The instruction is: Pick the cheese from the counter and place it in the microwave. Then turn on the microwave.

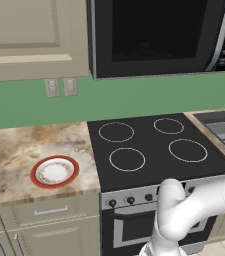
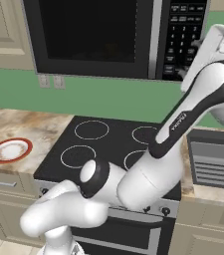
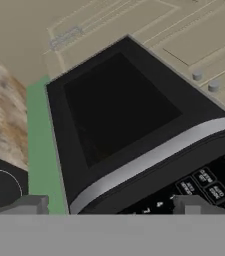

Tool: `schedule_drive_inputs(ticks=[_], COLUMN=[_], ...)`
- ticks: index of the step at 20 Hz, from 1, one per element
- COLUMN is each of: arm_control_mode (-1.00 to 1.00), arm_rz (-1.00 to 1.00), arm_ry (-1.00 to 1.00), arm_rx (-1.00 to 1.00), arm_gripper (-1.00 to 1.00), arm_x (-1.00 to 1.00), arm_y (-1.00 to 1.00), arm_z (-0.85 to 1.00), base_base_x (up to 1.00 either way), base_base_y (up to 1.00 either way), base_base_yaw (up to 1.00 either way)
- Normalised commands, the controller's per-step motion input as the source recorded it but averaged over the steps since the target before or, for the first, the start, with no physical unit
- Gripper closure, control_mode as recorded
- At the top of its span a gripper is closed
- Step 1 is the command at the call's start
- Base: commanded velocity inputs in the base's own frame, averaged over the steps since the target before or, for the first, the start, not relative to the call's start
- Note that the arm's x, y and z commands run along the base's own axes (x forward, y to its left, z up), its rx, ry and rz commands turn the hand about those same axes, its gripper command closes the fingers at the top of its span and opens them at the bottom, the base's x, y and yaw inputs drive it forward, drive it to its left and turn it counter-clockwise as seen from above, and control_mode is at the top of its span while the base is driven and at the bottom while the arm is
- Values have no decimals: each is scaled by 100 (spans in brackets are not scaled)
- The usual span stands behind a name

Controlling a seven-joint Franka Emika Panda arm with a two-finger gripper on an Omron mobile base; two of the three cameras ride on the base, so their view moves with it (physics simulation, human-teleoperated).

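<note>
Hand [image 2: 183,74] is up at the microwave [image 1: 154,35], right at the button panel [image 2: 180,35] on its right side. In the hand view the two fingertips [image 3: 26,205] sit apart with nothing between them, so we read it as open and empty. Microwave door looks shut. A faint orange patch behind the dark window in both base views may be the cheese [image 1: 143,49], but the glass is too dark for us to be sure; nothing wedge-shaped lies on the counter [image 1: 14,150], where we see a red-rimmed plate [image 1: 54,172].

Risks from here:
- Panel buttons are small and packed tight. With the fingers spread, a tip could land on the wrong key or between two, and the microwave would not start.
- Approach is oblique in the hand view, so a push could skid along the panel instead of pressing in.
</note>
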Motion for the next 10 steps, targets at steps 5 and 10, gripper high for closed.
schedule_drive_inputs(ticks=[5,10], arm_control_mode=[-100,-100], arm_rz=[6,2], arm_ry=[-19,-13], arm_rx=[4,5], arm_gripper=[-100,-100], arm_x=[-29,-10], arm_y=[32,34], arm_z=[-38,-43], base_base_x=[0,0], base_base_y=[0,0], base_base_yaw=[0,0])
